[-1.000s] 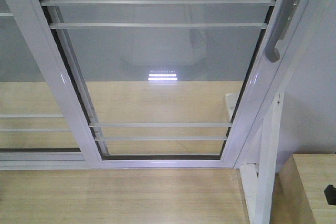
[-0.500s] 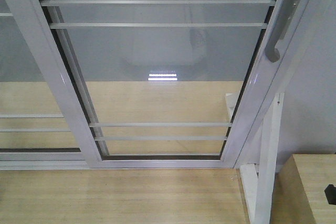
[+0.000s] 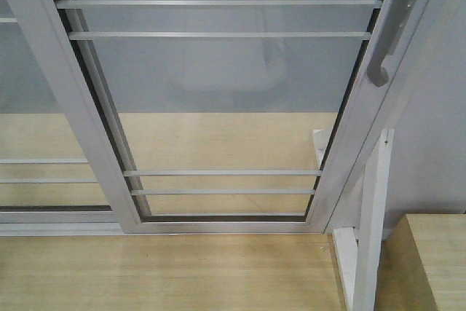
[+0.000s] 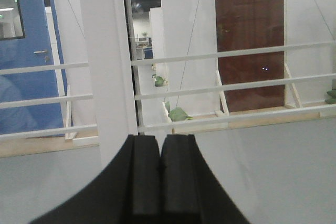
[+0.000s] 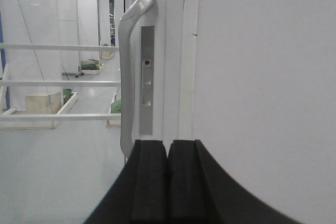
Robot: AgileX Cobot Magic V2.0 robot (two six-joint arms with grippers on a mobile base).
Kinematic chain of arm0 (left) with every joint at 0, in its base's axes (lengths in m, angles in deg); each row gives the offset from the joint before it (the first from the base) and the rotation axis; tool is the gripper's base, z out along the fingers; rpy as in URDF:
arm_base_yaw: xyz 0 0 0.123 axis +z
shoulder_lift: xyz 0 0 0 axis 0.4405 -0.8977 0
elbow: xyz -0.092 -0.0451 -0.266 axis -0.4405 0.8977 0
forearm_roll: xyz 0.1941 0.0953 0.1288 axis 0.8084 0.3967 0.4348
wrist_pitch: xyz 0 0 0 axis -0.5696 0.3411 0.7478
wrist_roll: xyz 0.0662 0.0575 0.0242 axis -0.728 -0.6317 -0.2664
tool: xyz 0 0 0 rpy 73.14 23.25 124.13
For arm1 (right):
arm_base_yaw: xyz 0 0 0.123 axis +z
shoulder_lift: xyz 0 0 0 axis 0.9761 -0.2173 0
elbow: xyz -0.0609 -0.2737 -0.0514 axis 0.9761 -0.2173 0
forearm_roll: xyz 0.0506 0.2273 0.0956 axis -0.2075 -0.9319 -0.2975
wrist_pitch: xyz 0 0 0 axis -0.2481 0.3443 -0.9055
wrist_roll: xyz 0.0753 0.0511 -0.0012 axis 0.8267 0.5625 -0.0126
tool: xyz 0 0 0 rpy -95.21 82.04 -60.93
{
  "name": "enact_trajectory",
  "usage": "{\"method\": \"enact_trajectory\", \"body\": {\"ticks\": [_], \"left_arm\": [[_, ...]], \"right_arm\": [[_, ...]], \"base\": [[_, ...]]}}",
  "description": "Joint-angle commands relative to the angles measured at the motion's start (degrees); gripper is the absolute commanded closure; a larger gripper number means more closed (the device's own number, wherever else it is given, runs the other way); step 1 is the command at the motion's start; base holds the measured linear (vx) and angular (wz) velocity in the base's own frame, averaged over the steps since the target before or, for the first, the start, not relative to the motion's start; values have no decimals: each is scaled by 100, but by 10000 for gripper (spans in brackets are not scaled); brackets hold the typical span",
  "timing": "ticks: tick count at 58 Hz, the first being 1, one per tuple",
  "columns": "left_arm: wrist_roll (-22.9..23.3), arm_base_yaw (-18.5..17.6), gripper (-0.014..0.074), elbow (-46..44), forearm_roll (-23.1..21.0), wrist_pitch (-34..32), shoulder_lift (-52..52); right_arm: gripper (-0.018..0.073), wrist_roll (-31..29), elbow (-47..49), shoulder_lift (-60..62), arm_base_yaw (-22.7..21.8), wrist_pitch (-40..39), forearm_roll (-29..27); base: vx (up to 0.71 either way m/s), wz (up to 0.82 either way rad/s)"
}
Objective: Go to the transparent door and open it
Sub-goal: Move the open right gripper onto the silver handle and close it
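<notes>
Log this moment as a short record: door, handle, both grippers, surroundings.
Door: transparent door, looks closed, no gap visible at the handle side
Handle: curved grey handle on the right stile, nothing gripping it
Left arm: left gripper shut, empty, facing barred glass
Right arm: right gripper shut, empty, aimed just right of the handle
Surroundings: handleless glass panel to the left; wooden floor below

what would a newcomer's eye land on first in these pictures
The white-framed glass door fills the front view. Its curved grey handle stands upright ahead of the right gripper, which is shut and empty. The left gripper is shut too.
</notes>
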Motion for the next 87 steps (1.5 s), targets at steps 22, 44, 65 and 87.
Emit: {"method": "enact_trajectory", "body": {"ticks": [22, 44, 65, 87], "left_arm": [[86, -32, 602, -2618, -51, 1394, -1857], [107, -32, 593, -2618, -51, 1396, -2906], [107, -32, 465, -2618, -51, 1381, -2923], [107, -32, 304, -2618, -51, 1382, -2923]], "right_arm": [[567, -145, 2399, -1724, -15, 1485, 44], [549, -97, 2399, -3233, -15, 814, 0], [412, -133, 2399, -3908, -15, 11, 0], [321, 644, 2399, -4764, -15, -906, 55]], "base": [[0, 0], [0, 0], [0, 0], [0, 0]]}}
